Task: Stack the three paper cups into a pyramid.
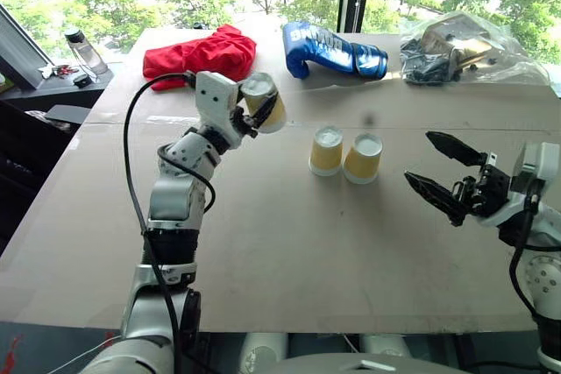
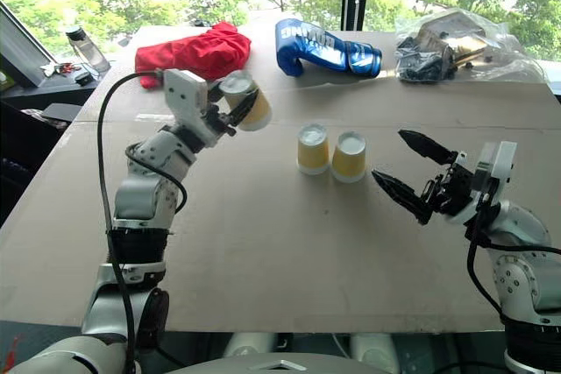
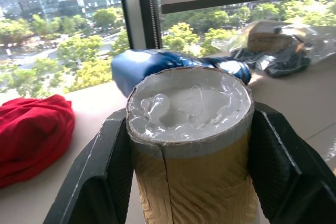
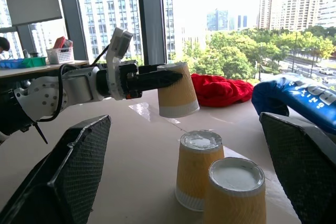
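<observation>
Your tabletop (image 1: 289, 260) carries two inverted cups (image 1: 345, 154). Left gripper (image 1: 254, 113), raised, clamps the third cup (image 1: 266, 101); right gripper (image 1: 443, 170) hovers spread wide, empty.

Two cups (image 1: 344, 154) stand side by side mid-table (image 1: 289, 260); a third cup (image 1: 266, 102) is held above, left of them.

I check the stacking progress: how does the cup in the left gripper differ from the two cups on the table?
The held cup is lifted and tilted inside the left gripper; the two table cups stand upside down, side by side, ungripped. All share yellow sides and white ends.
</observation>
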Tool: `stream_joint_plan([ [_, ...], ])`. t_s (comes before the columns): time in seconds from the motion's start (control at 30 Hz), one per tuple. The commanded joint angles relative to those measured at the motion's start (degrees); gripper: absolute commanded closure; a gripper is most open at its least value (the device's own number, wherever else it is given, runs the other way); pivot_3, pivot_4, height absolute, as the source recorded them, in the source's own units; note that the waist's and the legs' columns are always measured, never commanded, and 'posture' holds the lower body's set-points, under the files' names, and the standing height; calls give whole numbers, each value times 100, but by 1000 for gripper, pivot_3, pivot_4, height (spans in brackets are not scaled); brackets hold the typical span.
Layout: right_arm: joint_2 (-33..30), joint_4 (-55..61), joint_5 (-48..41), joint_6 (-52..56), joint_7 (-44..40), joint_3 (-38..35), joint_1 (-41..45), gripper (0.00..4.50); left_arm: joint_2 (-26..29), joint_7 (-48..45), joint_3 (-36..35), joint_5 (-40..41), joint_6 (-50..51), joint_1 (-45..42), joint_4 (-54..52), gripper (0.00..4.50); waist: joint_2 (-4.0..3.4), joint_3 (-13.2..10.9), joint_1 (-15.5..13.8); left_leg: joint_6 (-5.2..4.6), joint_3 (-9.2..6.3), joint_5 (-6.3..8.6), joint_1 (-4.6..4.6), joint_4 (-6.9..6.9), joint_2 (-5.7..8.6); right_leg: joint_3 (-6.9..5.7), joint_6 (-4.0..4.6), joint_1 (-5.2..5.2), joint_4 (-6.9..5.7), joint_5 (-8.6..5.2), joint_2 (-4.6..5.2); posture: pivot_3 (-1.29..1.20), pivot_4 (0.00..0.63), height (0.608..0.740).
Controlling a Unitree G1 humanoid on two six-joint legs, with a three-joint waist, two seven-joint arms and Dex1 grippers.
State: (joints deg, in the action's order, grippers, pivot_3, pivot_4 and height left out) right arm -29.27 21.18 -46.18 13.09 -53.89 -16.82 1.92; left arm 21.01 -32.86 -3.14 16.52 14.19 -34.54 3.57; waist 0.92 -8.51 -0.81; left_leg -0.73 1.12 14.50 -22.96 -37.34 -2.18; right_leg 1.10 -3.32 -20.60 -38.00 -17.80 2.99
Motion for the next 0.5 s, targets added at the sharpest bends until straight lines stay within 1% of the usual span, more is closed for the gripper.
stream_joint_plan([
  [0.03,-142,-21,-47,-129,-116,-321,-136,0,13,-500,221,316,374,-523,-219,2140,0,0,7,0,-1,0,0,0,-1,0,0,0,0,0,-2,0,150,740],
  [0.1,-199,-67,236,-267,-57,-386,-262,0,-69,-973,502,401,481,-993,-45,2140,2,-2,7,0,-2,0,0,1,-3,1,0,-2,0,0,-10,0,150,740],
  [0.2,-223,13,382,-311,9,-351,-345,0,-200,-1407,701,436,427,-1295,179,2140,-1,-1,11,0,-2,0,1,1,-3,1,0,-2,-1,0,-14,0,150,740],
  [0.37,-140,241,446,-318,199,-286,-451,0,-282,-1910,967,457,516,-1327,236,2140,-3,-2,79,0,5,0,6,2,-5,15,0,-3,0,0,-18,0,150,740],
  [0.5,-132,306,480,-335,292,-317,-533,0,-260,-2020,1055,347,431,-1217,267,2140,-3,-2,91,0,3,0,4,2,-6,14,0,-3,0,-1,-19,0,150,740],
])
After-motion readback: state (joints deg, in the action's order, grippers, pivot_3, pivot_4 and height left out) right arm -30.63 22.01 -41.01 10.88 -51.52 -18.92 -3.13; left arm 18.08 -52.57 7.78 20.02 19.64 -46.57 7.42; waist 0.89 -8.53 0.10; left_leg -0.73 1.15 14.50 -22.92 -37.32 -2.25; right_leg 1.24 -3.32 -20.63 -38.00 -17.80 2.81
